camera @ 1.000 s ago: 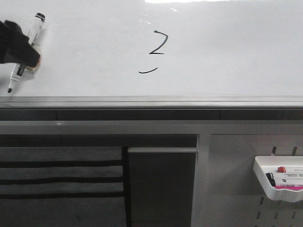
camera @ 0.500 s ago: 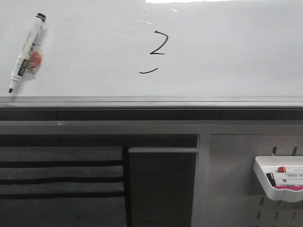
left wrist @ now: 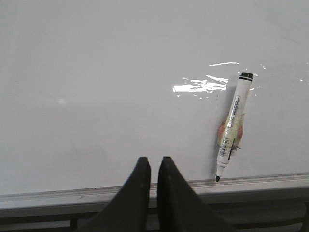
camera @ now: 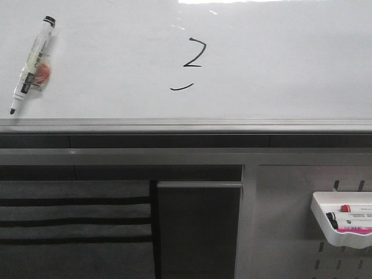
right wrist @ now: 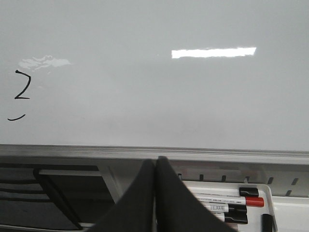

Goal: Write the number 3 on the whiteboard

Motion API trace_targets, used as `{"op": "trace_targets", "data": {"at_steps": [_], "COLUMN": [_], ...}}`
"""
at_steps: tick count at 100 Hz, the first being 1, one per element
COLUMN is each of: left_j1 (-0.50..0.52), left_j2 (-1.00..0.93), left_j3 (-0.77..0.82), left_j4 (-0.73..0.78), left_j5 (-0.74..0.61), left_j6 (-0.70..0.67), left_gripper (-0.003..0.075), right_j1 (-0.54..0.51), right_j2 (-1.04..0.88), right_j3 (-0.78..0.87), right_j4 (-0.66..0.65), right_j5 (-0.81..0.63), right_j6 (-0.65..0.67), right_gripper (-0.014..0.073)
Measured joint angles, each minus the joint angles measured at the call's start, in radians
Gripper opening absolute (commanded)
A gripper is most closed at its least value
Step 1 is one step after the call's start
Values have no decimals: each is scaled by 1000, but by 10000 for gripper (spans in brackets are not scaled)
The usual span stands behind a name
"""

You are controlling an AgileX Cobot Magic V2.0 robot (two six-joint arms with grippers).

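Note:
The number 3 (camera: 195,55) is drawn in thin black strokes on the whiteboard (camera: 279,70), a zigzag with a separate short dash (camera: 181,88) below it. In the right wrist view the number 3 (right wrist: 21,87) shows at the edge of the whiteboard (right wrist: 145,96). A white marker (camera: 34,61) with a black tip hangs slanted on the board's left part, held by nothing. My left gripper (left wrist: 154,162) is beside the marker (left wrist: 233,126) and apart from it, with a narrow empty gap between its fingers. My right gripper (right wrist: 156,162) is shut and empty, below the board.
A grey metal rail (camera: 186,125) runs along the board's lower edge. Below it at the right, a white slotted panel (camera: 290,232) carries a white tray (camera: 325,218) with several markers. A dark shelf frame (camera: 197,226) stands under the middle.
A moment ago my left gripper was on the marker at the board's left. It has let go and drawn back out of the front view. The marker stays in place.

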Motion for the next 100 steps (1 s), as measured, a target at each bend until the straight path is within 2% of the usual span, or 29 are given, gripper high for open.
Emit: {"op": "trace_targets", "data": {"at_steps": [45, 63, 100], "left_j1": [-3, -39, -47], "left_j2": [-3, -130, -538], "left_j3": [24, 57, 459], "left_j4": [-4, -2, -43], "left_j5": [-9, -22, -284], "left_j6": [0, 0, 0], "left_gripper": [-20, -20, -20], "right_j1": [0, 0, 0], "right_j2": [0, 0, 0], "right_j3": [0, 1, 1], "right_j4": [0, 0, 0], "right_j5": [-2, -2, -2], "right_j6": [3, 3, 1], "right_gripper": [-68, -68, -68]}}
